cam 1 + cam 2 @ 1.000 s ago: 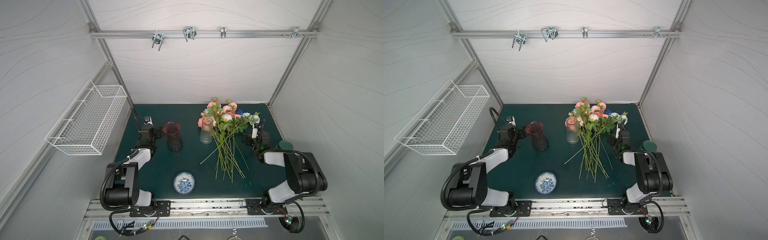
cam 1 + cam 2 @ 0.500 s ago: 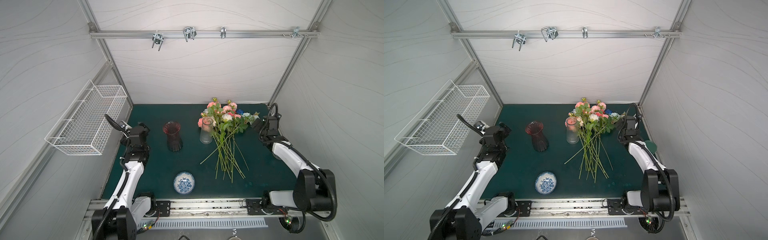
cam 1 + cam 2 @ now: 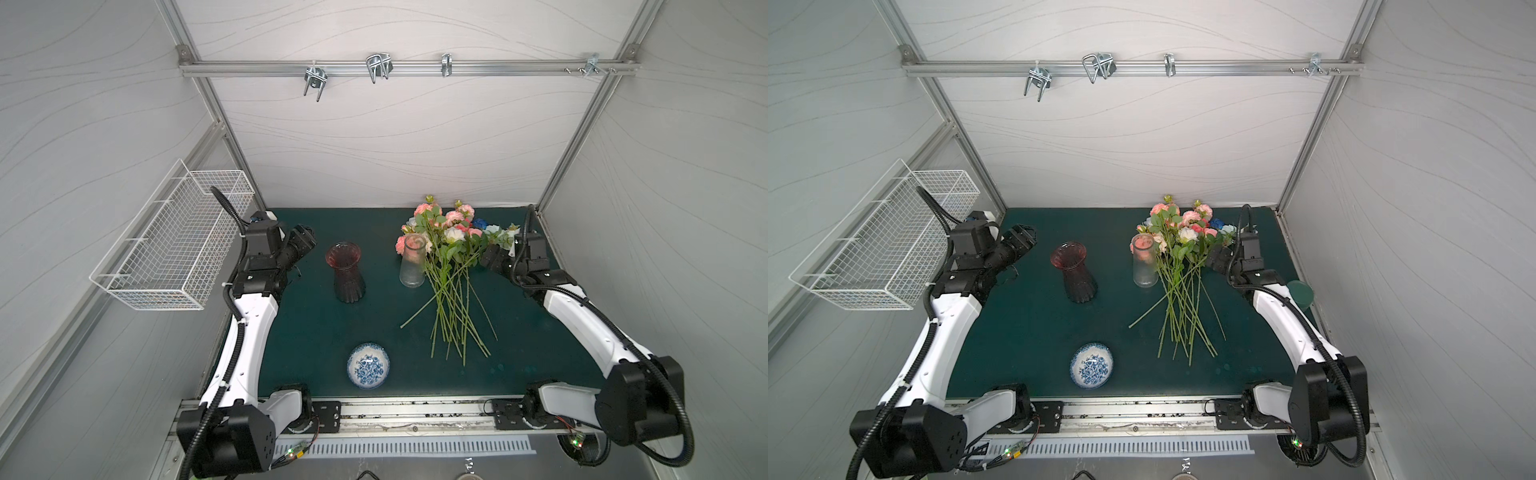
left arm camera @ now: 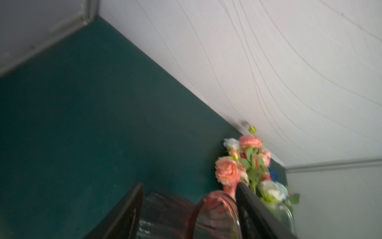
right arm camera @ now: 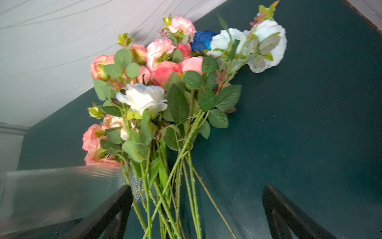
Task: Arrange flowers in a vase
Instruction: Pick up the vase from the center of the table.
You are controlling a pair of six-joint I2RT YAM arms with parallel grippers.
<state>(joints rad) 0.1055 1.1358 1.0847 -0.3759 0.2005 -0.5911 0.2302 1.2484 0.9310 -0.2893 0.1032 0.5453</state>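
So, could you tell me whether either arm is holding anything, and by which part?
Nothing is held: the left gripper is open, short of the red vase, and the right gripper is open beside the flowers.

**Two white-and-black arms**

We see a matching pair. The left arm (image 3: 253,328) and the right arm (image 3: 582,324) wear glossy white shells on their long links, with matte black, boxy housings at the joints. A black ribbed hose (image 3: 226,203) runs along the left arm, fastened by white cable ties (image 3: 245,322); a second ribbed hose (image 3: 677,419) follows the right arm. The left shoulder block (image 3: 253,442) shows a few small holes. Black mounting plates (image 3: 326,415) carry screws, and a small board with a green light (image 3: 297,451) hangs on thin wires. The left pincer (image 4: 189,184) and right pincer (image 5: 197,187) have flat black fingers (image 5: 115,207), the right pair with triangular cut-outs.
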